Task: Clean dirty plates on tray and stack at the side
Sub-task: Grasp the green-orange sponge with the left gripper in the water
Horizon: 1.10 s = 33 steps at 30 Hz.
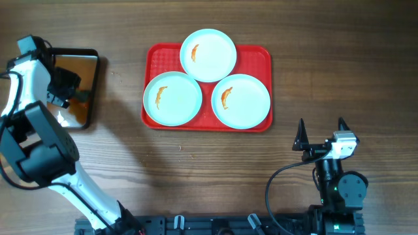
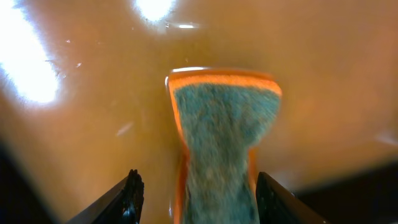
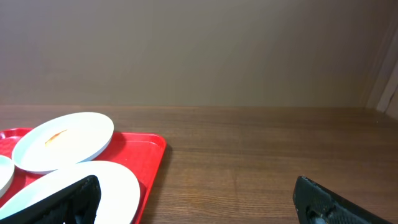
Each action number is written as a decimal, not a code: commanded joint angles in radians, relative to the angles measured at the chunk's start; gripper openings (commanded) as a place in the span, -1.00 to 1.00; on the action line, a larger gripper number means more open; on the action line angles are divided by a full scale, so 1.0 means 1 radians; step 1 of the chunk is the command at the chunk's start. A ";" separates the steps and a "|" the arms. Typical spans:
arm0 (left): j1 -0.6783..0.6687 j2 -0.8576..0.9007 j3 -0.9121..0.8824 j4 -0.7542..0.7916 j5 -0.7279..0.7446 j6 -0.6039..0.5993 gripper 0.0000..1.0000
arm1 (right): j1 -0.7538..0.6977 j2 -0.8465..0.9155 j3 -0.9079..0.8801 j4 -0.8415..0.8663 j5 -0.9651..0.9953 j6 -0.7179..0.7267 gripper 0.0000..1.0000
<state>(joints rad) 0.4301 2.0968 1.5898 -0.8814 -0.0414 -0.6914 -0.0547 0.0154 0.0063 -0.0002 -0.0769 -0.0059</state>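
The left gripper [image 2: 199, 180] has its jaws apart, the two dark fingertips [image 2: 133, 190] standing at the bottom edge of the left wrist view on either side of a sponge [image 2: 224, 134]. The sponge has a blue-green scouring face and an orange rim, and it lies in brownish water [image 2: 87, 143] that fills the black pan [image 1: 91, 55] at the upper left of the overhead view. The right gripper [image 1: 321, 133] also has its jaws spread wide. It holds nothing and hovers over the bare wooden table [image 1: 196, 176] at the lower right of the frame. Above and left of it, in the upper middle, sits the red tray [image 1: 258, 55], which carries all three plates. The top plate [image 1: 208, 55] overhangs the far rim, while the lower-left plate [image 1: 172, 98] and lower-right plate [image 1: 241, 100] lie side by side. Each has an orange smear near its centre.
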 commanded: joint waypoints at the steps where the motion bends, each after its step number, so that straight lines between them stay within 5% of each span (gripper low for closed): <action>1: -0.003 0.048 0.010 0.034 0.008 -0.027 0.19 | 0.003 -0.005 -0.001 0.002 0.014 -0.013 0.99; 9: -0.032 0.064 -0.009 0.092 0.087 -0.023 0.23 | 0.003 -0.005 -0.001 0.002 0.014 -0.013 0.99; 17: -0.057 0.079 -0.087 0.107 -0.033 -0.023 0.21 | 0.003 -0.005 -0.001 0.002 0.014 -0.013 0.99; 19: -0.055 0.079 -0.097 0.107 -0.039 -0.023 -0.02 | 0.003 -0.005 -0.001 0.002 0.014 -0.013 1.00; 23: -0.044 0.079 -0.097 0.096 -0.039 -0.023 -0.92 | 0.003 -0.005 -0.001 0.002 0.014 -0.013 1.00; 33: -0.027 0.008 -0.097 0.081 -0.040 -0.023 -0.92 | 0.003 -0.005 -0.001 0.002 0.014 -0.013 0.99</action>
<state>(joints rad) 0.3832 2.1334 1.5146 -0.7925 -0.0704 -0.7124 -0.0547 0.0154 0.0063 -0.0006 -0.0769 -0.0059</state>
